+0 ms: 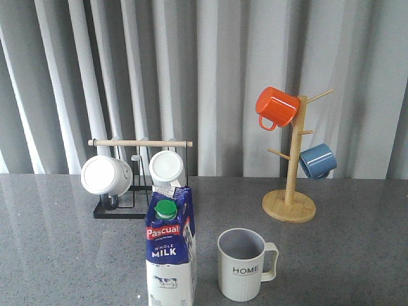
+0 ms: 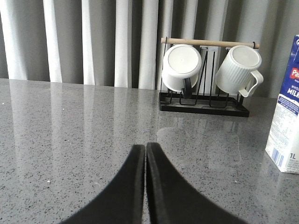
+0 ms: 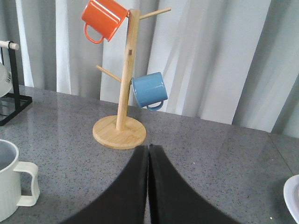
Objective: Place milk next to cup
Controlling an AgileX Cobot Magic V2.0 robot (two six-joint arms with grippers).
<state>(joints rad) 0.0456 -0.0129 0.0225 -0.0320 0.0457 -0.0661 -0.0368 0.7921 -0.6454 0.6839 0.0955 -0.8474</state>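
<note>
One Pascual milk carton [image 1: 170, 254] stands just beside one HOME cup [image 1: 241, 264], while both the left gripper [image 2: 145, 148] and right gripper [image 3: 148, 149] are closed empty.

The grey speckled stone table [image 1: 57, 255] carries the milk [image 1: 170, 255] just beside the cup [image 1: 243, 268]. Behind stand a black mug rack [image 1: 121, 207] and a wooden mug tree [image 1: 291, 185].

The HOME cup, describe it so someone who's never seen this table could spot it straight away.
Start at the wooden mug tree at the back right of the grey table, then come forward and left toward the milk carton. The cup stands upright just right of the carton, handle to the right. Unlike the white mugs on the black rack, it carries dark HOME lettering.
</note>
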